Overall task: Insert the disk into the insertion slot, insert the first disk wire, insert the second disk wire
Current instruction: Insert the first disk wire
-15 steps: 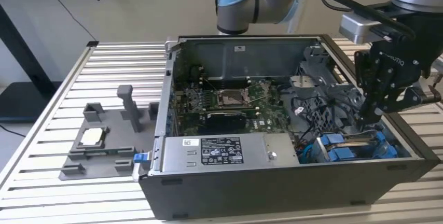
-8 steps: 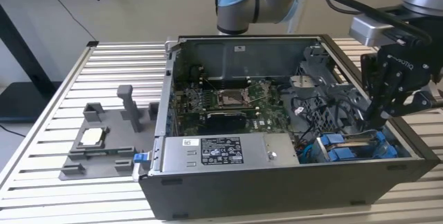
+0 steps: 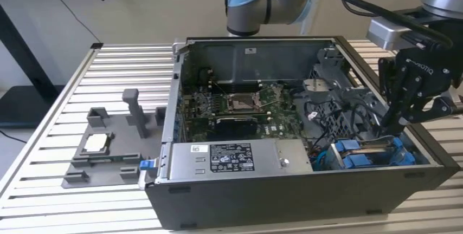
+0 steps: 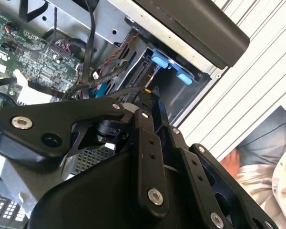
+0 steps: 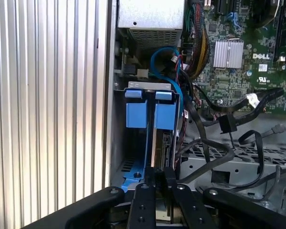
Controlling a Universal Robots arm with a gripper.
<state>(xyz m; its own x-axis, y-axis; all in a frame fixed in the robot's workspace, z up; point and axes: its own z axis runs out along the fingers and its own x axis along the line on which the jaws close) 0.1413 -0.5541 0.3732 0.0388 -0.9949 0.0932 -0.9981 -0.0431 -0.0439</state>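
My gripper (image 5: 158,177) hangs just over the disk (image 5: 164,117), which is already seated on edge in the slot (image 5: 118,143), my fingers closed on a disk wire's plug.

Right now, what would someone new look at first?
Probably the big open computer case in the middle of the slatted table, with its green motherboard showing. Then the black gripper at the exterior view's right, pointing down at the insertion slot with its bright blue tabs.
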